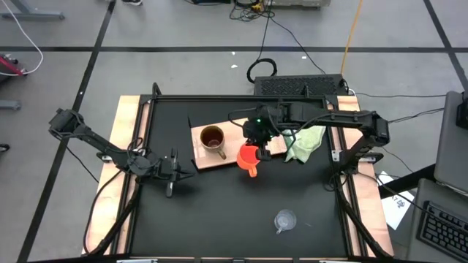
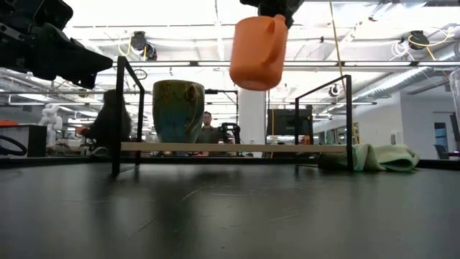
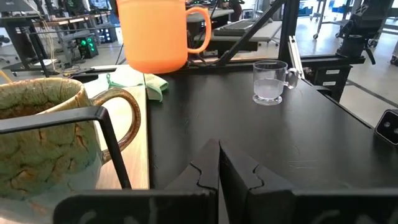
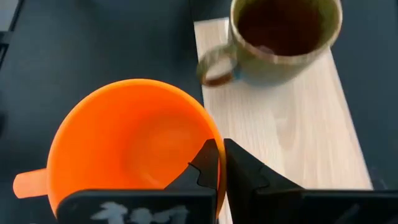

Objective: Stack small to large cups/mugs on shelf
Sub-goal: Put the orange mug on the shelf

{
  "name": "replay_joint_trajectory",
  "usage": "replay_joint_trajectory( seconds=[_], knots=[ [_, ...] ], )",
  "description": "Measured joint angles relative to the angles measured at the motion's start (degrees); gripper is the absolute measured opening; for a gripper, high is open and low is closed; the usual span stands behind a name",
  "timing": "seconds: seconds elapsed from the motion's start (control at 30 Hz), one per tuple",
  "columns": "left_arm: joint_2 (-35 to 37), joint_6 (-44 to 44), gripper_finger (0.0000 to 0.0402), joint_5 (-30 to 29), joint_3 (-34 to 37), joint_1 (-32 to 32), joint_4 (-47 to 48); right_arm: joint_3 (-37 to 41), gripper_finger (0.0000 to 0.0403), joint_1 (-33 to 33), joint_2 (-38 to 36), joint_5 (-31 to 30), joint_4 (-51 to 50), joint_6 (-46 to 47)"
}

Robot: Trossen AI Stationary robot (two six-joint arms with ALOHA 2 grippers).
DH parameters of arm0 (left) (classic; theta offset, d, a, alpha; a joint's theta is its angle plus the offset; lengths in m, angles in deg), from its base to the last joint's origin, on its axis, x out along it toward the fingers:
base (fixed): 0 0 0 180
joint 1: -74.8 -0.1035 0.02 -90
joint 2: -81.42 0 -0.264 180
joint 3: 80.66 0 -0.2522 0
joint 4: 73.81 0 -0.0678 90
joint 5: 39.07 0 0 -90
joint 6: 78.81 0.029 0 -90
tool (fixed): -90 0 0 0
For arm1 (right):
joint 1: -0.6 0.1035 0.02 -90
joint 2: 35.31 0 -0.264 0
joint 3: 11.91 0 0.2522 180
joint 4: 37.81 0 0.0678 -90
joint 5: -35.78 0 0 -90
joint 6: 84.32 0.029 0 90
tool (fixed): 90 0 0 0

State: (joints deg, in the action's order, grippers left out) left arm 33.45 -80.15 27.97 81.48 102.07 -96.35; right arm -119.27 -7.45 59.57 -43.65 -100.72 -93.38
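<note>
Right gripper — fingers pinched shut on the rim of the orange cup, one inside the wall and one outside. The cup hangs in the air over the shelf's front edge, in the half nearest the green cloth, higher than the mug's rim in the low view.

Orange cup — smooth matt plastic by the look of it, tapered wall, thin rim, stubby loop handle pointing away from the shelf.

Brown-gold mug — glazed ceramic with a crackled green-brown surface, thick wall, dark inside; stands upright on the shelf, handle toward the orange cup.

Shelf — flat pale wood board, fine straight grain, thin black metal brackets at its edges.

Clear cup — transparent, small, handled; upright on the black table, well apart from the shelf and not yet handled.

Left gripper — closed on nothing, low over the table beside the shelf's far end, waiting.

Risks, judged from here:
- A rim pinch on a thin wall is a slight hold; the cup could swing or slip on the way across.
- Lowered off-centre, its base may strike the mug's thick rim and tip rather than nest.
- The handles of the two cups could clash.
- A bracket stands close to the path.
</note>
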Motion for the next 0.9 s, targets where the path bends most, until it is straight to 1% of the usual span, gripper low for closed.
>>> replay_joint_trajectory(
  seconds=[0.23, 0.4, 0.57, 0.9],
  knots=[
    [0.0, 0.14, 0.001, -0.15, 0.0, -0.07, 0.61, -11.52, 0.0003, -0.57, 9.05, -0.01, -9.19, -2.3],
    [-0.01, 0.12, 0.001, -0.19, 0.0, -0.08, 0.79, -16.99, 0.0003, -1.78, 13.96, -0.01, -12.47, -3.91],
    [-0.02, 0.1, 0.001, -0.17, 0.0, -0.13, 1.15, -17.68, 0.0003, -3.55, 15.26, -0.09, -11.87, -5.29],
    [-0.02, 0.67, 0.001, -0.17, 0.0, -0.13, 1.73, -17.48, 0.0004, -7.35, 15.4, -0.25, -10.66, -6.93]
  ],
)
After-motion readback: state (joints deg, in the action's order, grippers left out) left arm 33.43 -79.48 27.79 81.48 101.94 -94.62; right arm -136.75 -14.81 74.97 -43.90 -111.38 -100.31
